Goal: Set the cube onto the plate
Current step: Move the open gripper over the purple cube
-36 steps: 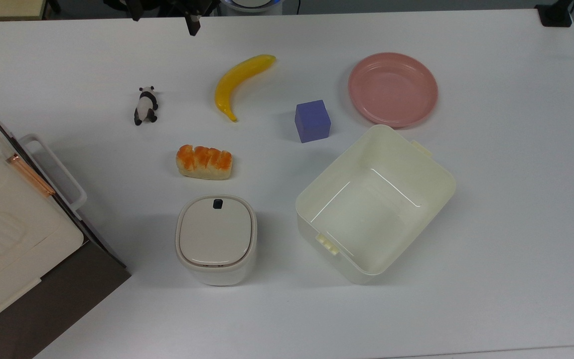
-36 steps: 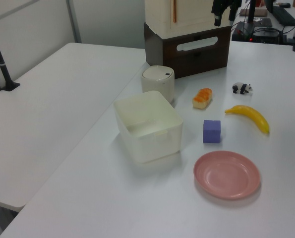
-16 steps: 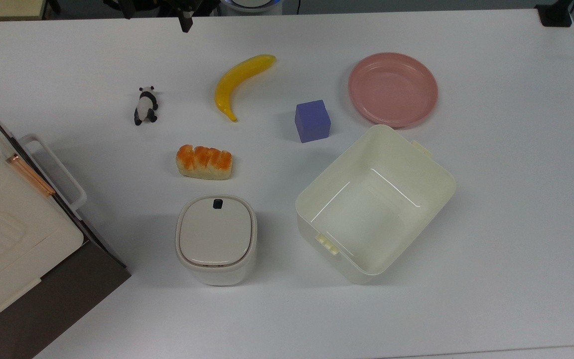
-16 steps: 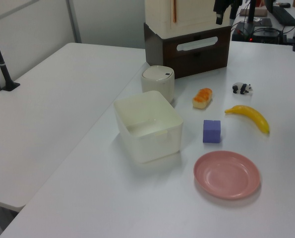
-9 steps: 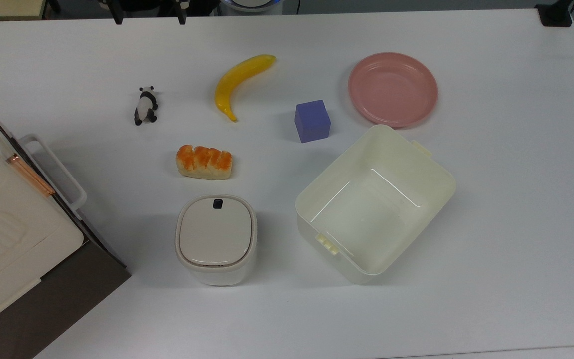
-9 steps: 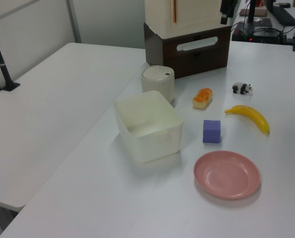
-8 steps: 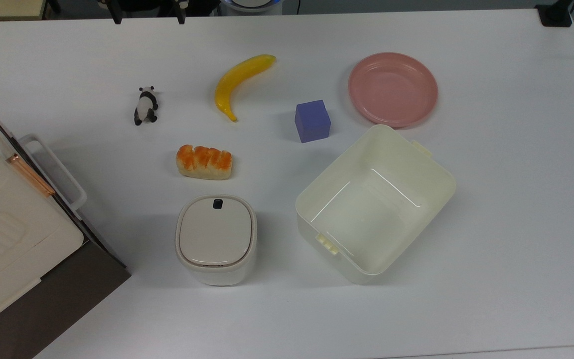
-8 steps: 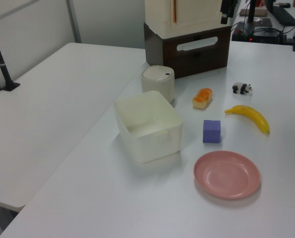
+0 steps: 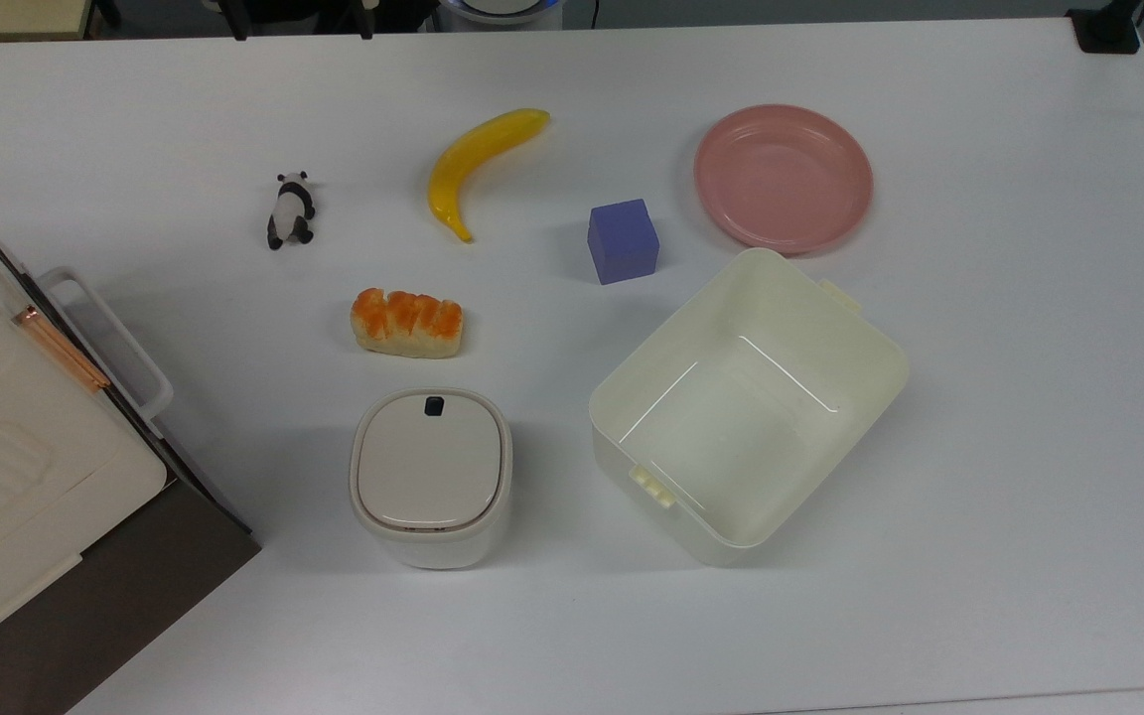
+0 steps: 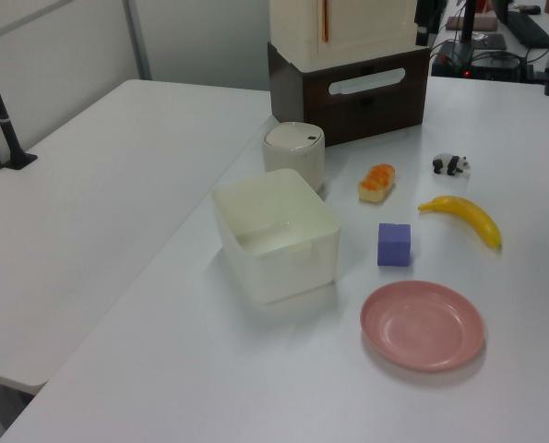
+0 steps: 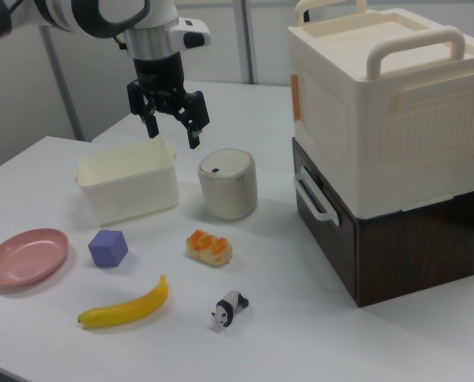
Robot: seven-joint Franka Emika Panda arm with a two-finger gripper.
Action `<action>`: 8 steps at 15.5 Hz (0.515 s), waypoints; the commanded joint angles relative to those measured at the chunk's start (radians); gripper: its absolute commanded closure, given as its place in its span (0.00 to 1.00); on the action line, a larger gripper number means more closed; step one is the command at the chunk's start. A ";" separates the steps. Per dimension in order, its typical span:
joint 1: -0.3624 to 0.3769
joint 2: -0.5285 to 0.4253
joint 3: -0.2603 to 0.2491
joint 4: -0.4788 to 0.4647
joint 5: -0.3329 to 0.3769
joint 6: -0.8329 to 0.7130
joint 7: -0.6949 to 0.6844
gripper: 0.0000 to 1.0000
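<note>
The claw (image 11: 171, 125) hangs high in the air with its two black fingers (image 11: 194, 131) spread wide apart, and it holds nothing. In the right view it shows in front of the cream tub (image 11: 128, 181) and the little round-cornered bin (image 11: 228, 185), well above the table (image 11: 316, 334).

The cube (image 9: 623, 241) is small, blue-purple and dull, with flat plain sides. It sits on the white table, not on the plate. In the top view it is between the banana (image 9: 478, 164) and the plate (image 9: 784, 178), near the plate but not touching it, and just beside a corner of the tub. The plate is round, pink and shiny, with a low raised edge, and there is nothing on it.

The tub is big, cream and smooth, with thin walls, and it is open on top. Its corner sits just beside the plate in the top view.

The yellow banana is long and bent. A bumpy orange bread roll (image 9: 406, 323) lies near the bin. A tiny black and white panda (image 9: 289, 210) stands apart from them. A big cream box with handles (image 11: 384, 103) sits on a dark brown box (image 11: 396, 242) at the table's edge.
</note>
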 commanded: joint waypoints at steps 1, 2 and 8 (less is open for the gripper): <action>0.018 -0.014 0.008 -0.013 -0.041 -0.028 -0.017 0.00; 0.022 -0.011 0.014 -0.020 -0.041 -0.026 -0.017 0.00; 0.041 0.005 0.140 -0.103 -0.127 -0.015 0.015 0.00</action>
